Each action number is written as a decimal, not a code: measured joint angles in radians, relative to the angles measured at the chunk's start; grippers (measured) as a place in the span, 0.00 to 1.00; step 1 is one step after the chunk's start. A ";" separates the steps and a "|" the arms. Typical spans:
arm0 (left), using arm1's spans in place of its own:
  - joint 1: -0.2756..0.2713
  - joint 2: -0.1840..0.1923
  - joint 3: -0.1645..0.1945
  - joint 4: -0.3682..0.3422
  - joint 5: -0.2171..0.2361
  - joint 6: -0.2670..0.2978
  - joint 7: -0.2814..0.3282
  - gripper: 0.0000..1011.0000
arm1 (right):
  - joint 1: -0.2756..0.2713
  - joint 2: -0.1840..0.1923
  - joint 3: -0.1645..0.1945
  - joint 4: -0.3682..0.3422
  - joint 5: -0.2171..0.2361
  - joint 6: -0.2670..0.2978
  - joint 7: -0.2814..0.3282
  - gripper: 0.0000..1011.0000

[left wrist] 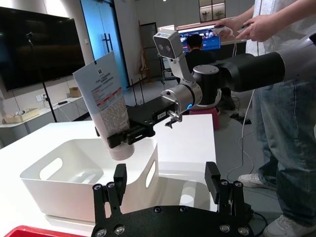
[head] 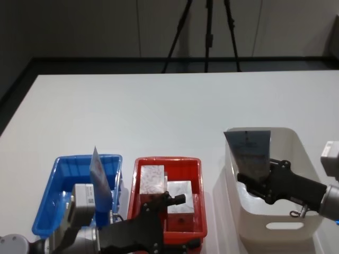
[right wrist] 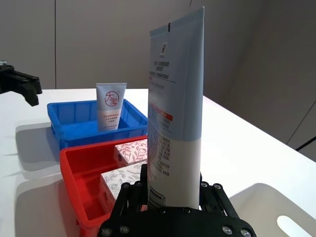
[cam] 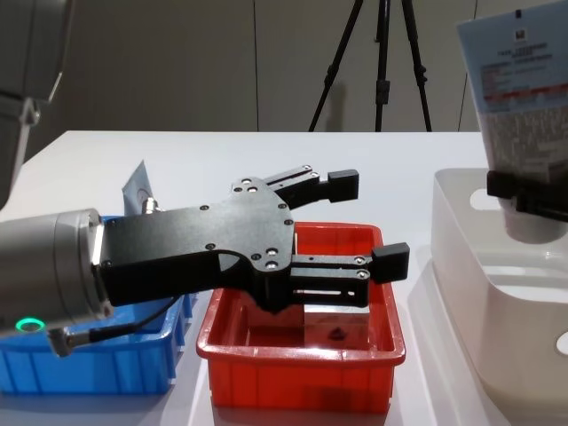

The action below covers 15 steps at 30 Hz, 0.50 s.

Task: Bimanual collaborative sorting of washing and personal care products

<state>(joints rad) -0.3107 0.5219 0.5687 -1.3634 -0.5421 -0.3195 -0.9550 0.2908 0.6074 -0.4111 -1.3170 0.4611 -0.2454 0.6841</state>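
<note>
White desk (head: 159,106), nearest edge: left hand (cam: 366,222), fingers spread and holding nothing, hovering over red tray (head: 164,159) containing small white patterned boxes (head: 152,180); just beside it on the robot's left, blue tray (head: 74,159) with one pale-blue tube (head: 99,180) standing upright inside. To the right, beige tub (head: 249,222), above which right hand (head: 253,182) pinches a second pale-blue tube (head: 249,151) near its cap end, crimped end up. Beyond the desk's far edge, black tripod (head: 207,32) against a grey wall.
</note>
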 joint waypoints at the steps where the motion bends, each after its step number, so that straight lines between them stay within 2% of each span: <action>1: 0.000 0.000 0.000 0.000 0.000 0.000 0.000 0.99 | 0.004 -0.005 0.005 0.004 -0.005 0.002 -0.006 0.47; 15: 0.000 0.000 0.000 0.000 0.000 0.000 0.000 0.99 | 0.030 -0.045 0.056 0.054 -0.047 0.026 -0.088 0.47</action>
<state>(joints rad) -0.3107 0.5219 0.5687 -1.3634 -0.5422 -0.3194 -0.9550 0.3210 0.5626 -0.3552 -1.2626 0.4137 -0.2195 0.5964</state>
